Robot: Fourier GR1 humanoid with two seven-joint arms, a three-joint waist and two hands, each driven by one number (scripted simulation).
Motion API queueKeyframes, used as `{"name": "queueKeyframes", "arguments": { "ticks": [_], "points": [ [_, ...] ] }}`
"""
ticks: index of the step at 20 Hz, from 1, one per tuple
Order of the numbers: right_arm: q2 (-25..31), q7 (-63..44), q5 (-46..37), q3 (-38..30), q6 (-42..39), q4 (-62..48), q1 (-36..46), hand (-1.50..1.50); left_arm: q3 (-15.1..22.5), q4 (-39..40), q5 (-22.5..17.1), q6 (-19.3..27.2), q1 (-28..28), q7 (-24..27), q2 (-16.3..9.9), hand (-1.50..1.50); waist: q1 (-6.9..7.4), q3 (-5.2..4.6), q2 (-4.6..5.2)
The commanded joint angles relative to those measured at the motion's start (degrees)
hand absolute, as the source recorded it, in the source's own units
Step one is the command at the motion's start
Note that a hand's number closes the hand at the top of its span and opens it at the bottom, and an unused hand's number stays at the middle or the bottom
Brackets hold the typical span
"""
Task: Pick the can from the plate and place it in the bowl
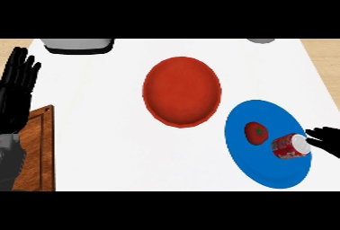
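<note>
A red can (289,146) with a white end stands upright on the blue plate (266,170), at the plate's right part. Beside it on the plate sits a red tomato (256,131). The red bowl (181,91) stands up and to the left of the plate, with nothing in it. My right hand (325,139) comes in from the right edge, its fingertips just at the can's white end, fingers relaxed and not curled round it. My left hand (18,87) rests open at the left edge, fingers up.
A wooden board (38,152) lies at the lower left beside my left forearm. A grey and black appliance (78,44) stands at the counter's far edge. A grey object (261,40) shows at the top right.
</note>
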State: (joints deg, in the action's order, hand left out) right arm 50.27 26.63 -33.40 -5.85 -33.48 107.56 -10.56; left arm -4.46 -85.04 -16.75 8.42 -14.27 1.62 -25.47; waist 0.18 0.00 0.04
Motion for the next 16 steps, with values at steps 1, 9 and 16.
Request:
{"name": "queueKeyframes", "arguments": {
  "ticks": [1,9,16],
  "points": [
    [-3.1,2.4,-4.9,2.7,1.7,-8.2,4.3,-1.5,-1.2,5.3,1.6,-1.7,-1.1,3.0,0.8,0.0,-0.06,0.01,0.1],
    [-7.2,9.2,-11.1,3.6,4.7,-17.4,8.7,-1.5,-2.7,2.8,3.3,-2.8,0.4,3.3,3.1,0.0,-0.11,0.01,0.0],
    [-10.2,11.0,-13.8,6.4,5.6,-18.7,11.0,-1.5,-2.2,-1.0,4.7,-2.4,2.1,1.6,5.5,0.0,-0.1,0.0,-0.06]
  ]
}}
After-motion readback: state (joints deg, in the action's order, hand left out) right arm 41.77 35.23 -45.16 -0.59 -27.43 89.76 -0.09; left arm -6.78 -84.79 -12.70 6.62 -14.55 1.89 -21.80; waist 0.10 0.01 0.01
